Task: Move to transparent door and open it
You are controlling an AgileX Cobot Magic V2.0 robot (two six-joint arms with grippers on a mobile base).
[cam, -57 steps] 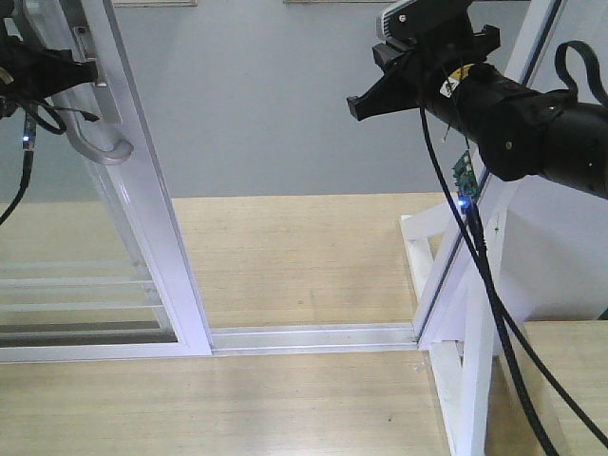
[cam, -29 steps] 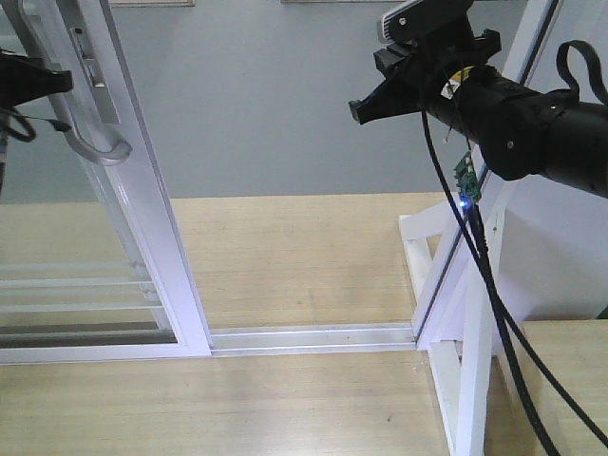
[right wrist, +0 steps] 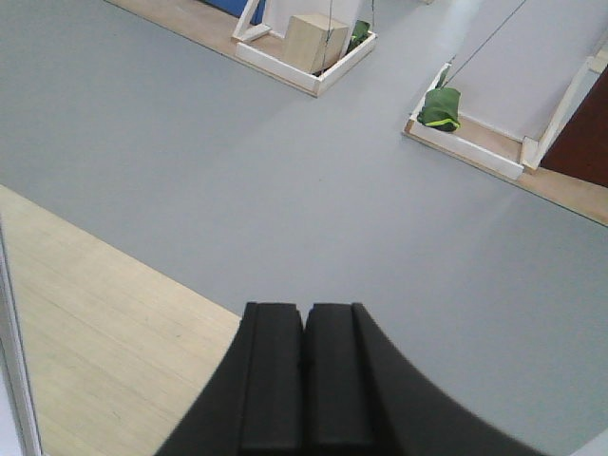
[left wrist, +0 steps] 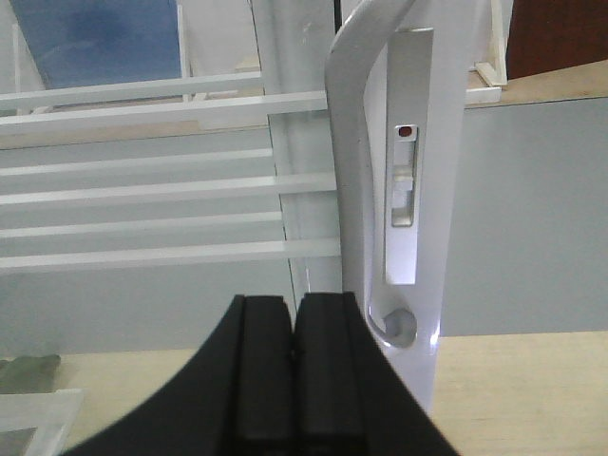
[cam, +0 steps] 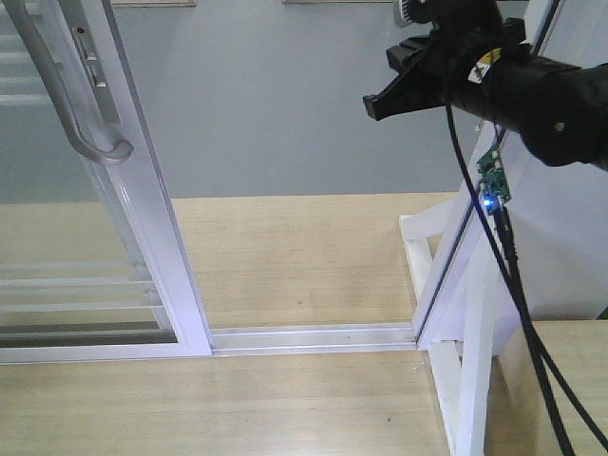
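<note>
Pressing its two black fingers flat together, the left gripper (left wrist: 299,370) holds nothing; it sits low in its wrist view, back from the door (left wrist: 285,190) and well away from the curved grey handle (left wrist: 350,142). Neither finger touches the handle. Right of the handle, a slim lock plate (left wrist: 407,161) with a small red dot runs down the white stile. Thin white bars cross the glass to the left.

The right gripper (right wrist: 304,375) also has its fingers closed against each other, empty, aimed at grey floor (right wrist: 285,171) and a strip of wood floor (right wrist: 104,313).

From the front view, the door (cam: 57,190) stands at the left with its handle (cam: 66,90) high on the stile. An open gap lies between it and the white frame (cam: 456,285) at right, the floor track (cam: 313,337) bare. The right arm (cam: 513,85) hangs high at upper right, well apart from the door; the left gripper is out of this view.
</note>
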